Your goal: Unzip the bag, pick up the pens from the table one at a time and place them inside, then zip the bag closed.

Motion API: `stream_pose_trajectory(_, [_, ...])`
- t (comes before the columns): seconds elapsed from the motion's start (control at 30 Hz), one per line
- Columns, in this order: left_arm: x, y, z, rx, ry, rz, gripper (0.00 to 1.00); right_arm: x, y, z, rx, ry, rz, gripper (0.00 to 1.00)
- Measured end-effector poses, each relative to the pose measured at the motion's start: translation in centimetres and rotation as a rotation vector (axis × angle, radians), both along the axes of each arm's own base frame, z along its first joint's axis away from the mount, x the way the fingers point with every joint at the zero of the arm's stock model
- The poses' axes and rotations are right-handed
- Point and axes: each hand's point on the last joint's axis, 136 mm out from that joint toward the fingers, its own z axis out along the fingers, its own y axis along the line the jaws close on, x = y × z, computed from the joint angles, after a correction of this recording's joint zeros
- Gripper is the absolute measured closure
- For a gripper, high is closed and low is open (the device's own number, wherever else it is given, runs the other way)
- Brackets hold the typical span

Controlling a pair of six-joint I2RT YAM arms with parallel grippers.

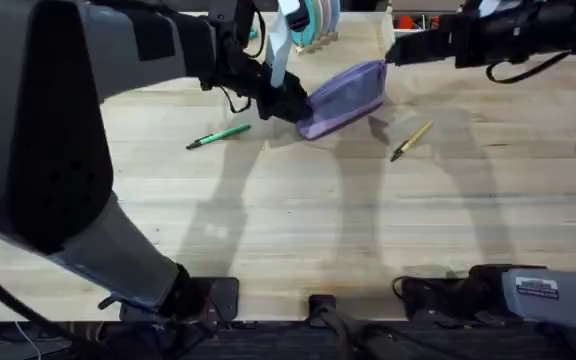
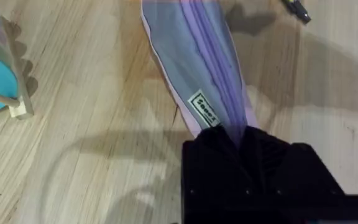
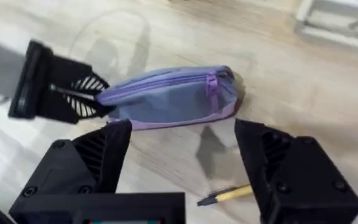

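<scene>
One end of the bag (image 1: 343, 98) is clamped by the left gripper (image 1: 290, 104); the zipper pull (image 3: 212, 83) at the far end is faced by the spread-open right gripper (image 3: 182, 163).

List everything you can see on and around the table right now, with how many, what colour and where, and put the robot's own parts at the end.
bag: one, lavender-purple, far middle of the table, zipper looks closed with its pull at the end away from the left gripper
green pen: one, bright green, lying on the table left of the bag
tan pen: one, tan-yellow with dark tip, lying right of the bag
rack of discs: one, pastel colours, far edge of the table behind the bag
table: one, pale wood planks
left gripper: black, shut on the bag's left end
right gripper: black, open, above the table near the bag's right end
</scene>
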Motion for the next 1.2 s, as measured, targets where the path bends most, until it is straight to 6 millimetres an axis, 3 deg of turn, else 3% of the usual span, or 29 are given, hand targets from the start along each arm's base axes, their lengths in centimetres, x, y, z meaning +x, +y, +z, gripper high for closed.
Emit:
stream_pose_trajectory(0.3, [0.0, 0.0, 0.0, 0.0, 0.0, 0.0, 0.959, 0.0, -0.5, -0.3, 0.04, 0.068, -0.105, 0.006])
stream_pose_trajectory(0.63, [0.0, 0.0, 0.0, 0.0, -0.001, 0.0, 0.959, -0.5, -0.5, -0.8, -0.062, 0.009, 0.025, 0.006])
stream_pose_trajectory(1.2, [0.0, 0.0, 0.0, 0.0, -0.001, 0.0, 0.959, 0.0, -0.6, -1.6, -0.113, -0.02, 0.083, 0.006])
